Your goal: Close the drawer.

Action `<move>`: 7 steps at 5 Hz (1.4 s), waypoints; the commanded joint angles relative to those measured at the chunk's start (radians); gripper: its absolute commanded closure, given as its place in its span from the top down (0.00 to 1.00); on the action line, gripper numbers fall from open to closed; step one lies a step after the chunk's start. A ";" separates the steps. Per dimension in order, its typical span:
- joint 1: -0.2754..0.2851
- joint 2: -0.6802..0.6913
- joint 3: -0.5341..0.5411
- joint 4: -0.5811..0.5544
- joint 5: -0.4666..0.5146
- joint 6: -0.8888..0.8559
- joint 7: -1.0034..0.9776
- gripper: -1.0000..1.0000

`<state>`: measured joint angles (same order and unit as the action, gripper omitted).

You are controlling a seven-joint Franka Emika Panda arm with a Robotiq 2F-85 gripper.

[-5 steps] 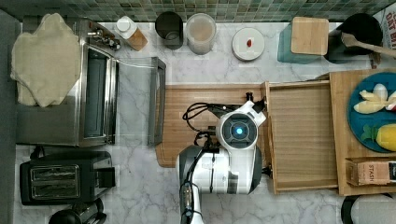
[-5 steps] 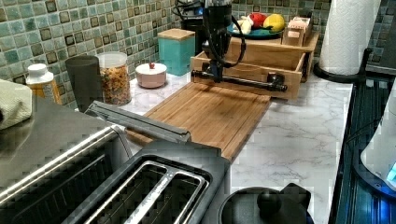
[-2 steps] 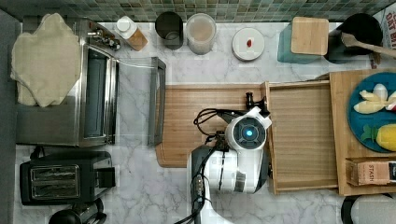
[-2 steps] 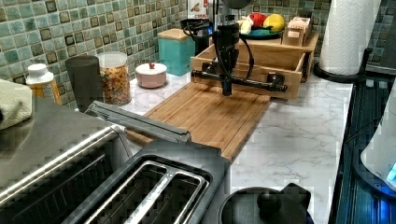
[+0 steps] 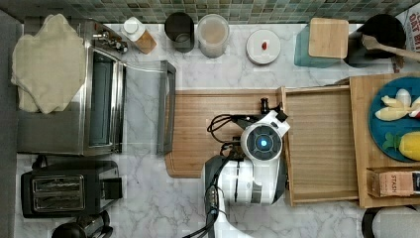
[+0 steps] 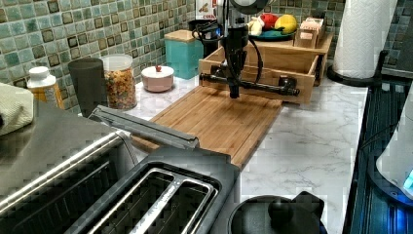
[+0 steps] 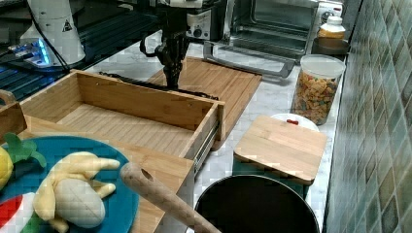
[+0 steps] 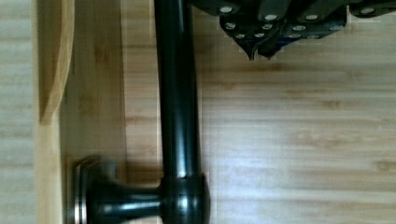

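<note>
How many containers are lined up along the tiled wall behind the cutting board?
6: a small bottle, dark cup, cereal jar, white lidded dish, teal box with wooden lid, and black pot. Others may be hidden.

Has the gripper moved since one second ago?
Yes. The gripper has shifted toward the drawer, rightward in the top view, judged against the cutting board.

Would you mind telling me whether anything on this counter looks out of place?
The light-bamboo drawer stands pulled out of its wooden box, and the steel toaster oven's glass door hangs open. Nothing looks spilled or damaged.
</note>
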<state>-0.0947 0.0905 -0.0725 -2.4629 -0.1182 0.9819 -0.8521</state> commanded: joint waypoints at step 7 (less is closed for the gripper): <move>-0.313 0.251 -0.312 0.444 0.047 0.050 -0.430 0.00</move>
<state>-0.2964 0.3396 -0.2661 -2.1367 -0.0194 0.9473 -1.3027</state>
